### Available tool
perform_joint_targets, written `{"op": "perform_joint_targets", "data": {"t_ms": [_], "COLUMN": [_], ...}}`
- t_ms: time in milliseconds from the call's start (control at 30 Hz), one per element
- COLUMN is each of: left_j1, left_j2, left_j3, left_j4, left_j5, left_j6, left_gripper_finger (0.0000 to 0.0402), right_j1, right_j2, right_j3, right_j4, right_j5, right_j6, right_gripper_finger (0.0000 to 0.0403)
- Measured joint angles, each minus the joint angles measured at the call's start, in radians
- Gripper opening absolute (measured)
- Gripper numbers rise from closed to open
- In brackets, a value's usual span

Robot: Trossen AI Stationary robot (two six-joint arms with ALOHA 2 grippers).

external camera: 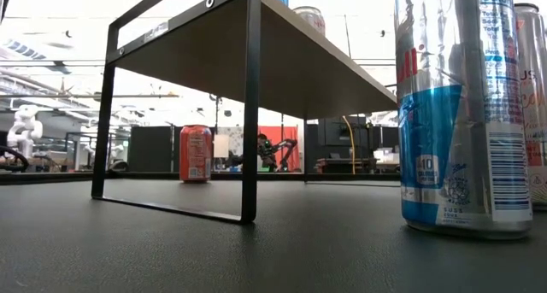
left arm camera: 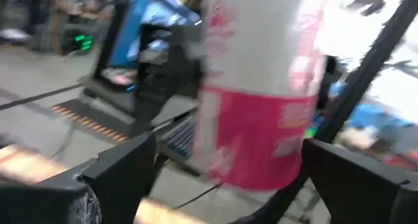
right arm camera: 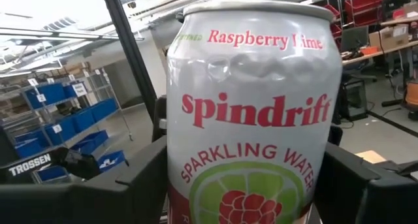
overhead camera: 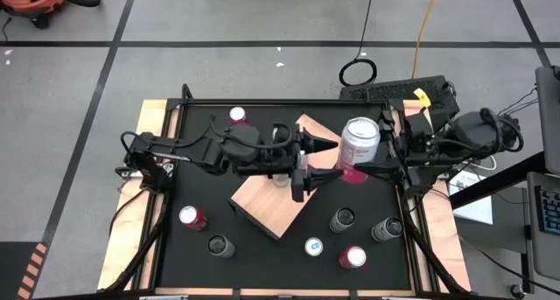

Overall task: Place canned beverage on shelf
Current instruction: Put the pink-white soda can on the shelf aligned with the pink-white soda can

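The Spindrift can (overhead camera: 360, 141) hangs above the shelf (overhead camera: 267, 204), near the desk's far right corner, clamped low on its body by the right tool (overhead camera: 350, 171). The left tool (overhead camera: 322, 157) stands spread just beside it, gripping nothing. Thin, already dented wall: probably light and slick, so squeeze gently mid-body, never the rim

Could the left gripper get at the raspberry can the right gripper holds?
Probably yes. The left gripper is open and level with the can, nothing between them. The right gripper clamps the can's sides above the shelf.
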Motion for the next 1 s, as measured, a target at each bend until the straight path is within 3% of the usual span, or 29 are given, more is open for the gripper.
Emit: {"op": "perform_joint_targets", "data": {"t_ms": [300, 800, 1000], "left_j1": [-0.002, -0.002, -0.001], "left_j2": [0.029, 0.037, 0.037], "left_j3": [0.000, 0.000, 0.000], "left_j4": [0.026, 0.037, 0.036], "left_j5": [0.097, 0.109, 0.108], "left_j6": [-0.002, -0.027, -0.026], "left_gripper_finger": [0.0394, 0.0392, 0.0353], "right_j1": [0.000, -0.001, -0.001], "right_j2": [0.037, 0.070, 0.070], "right_j3": [0.000, 0.000, 0.000], "right_j4": [0.012, 0.012, 0.013], "right_j5": [0.002, 0.006, 0.032], "right_j6": [0.005, 0.010, 0.003], "right_gripper_finger": [0.0271, 0.0271, 0.0271]}}
